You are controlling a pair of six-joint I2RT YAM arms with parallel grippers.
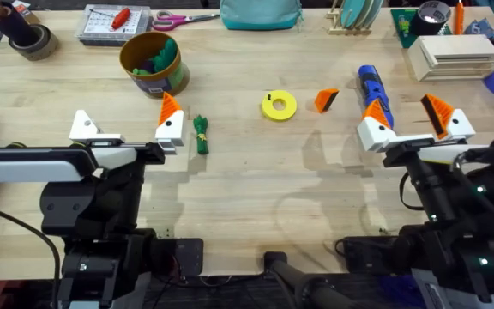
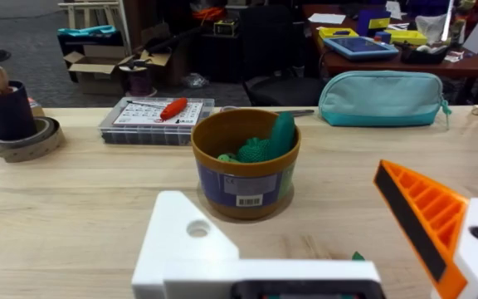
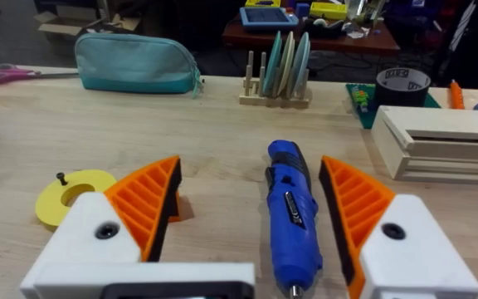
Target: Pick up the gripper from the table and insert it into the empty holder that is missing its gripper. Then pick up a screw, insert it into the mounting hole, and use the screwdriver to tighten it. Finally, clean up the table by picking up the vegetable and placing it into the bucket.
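The right gripper point(image 1: 412, 127) stands open, astride the blue screwdriver point(image 1: 373, 91). The loose orange gripper point(image 1: 326, 99) lies just beside the yellow ring point(image 1: 279, 106), left of those fingers; light, stiff and ridged, it should pinch best across its flat sides.

Black-jointed arms with white shells end in white tools point(image 1: 128, 130) bearing orange ribbed pads point(image 1: 436, 112).

The screwdriver point(image 1: 373, 94) lies right of the gripper point(image 1: 325, 99).
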